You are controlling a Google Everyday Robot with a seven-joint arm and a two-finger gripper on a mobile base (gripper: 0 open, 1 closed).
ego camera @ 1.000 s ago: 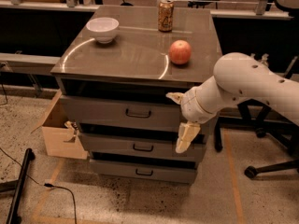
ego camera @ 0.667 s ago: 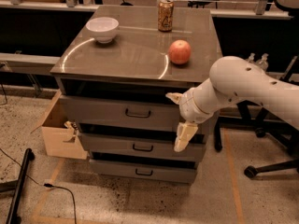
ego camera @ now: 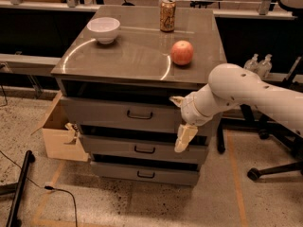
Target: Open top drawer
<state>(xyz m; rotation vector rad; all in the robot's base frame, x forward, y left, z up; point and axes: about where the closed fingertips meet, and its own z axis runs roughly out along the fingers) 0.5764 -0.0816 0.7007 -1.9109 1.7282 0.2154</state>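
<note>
The top drawer [ego camera: 109,115] is the widest grey drawer front of the cabinet, with a small black bar handle [ego camera: 139,115] at its centre. A dark gap runs above it under the cabinet top. Two narrower grey drawers [ego camera: 118,148] lie below it. My gripper [ego camera: 181,119], with cream fingers [ego camera: 185,137] spread wide, is open and empty. It hangs in front of the right part of the top drawer's front, to the right of the handle and not touching it. My white arm [ego camera: 241,91] reaches in from the right.
On the cabinet top [ego camera: 137,60] stand a white bowl [ego camera: 103,29], a drink can [ego camera: 167,14] and a red apple [ego camera: 182,52]. A cardboard box [ego camera: 59,134] sits left of the cabinet. A chair base [ego camera: 277,167] stands on the right and a black pole [ego camera: 19,190] lies at lower left.
My arm and gripper have shifted a little to the left, closer to the handle. The drawers have not moved.
</note>
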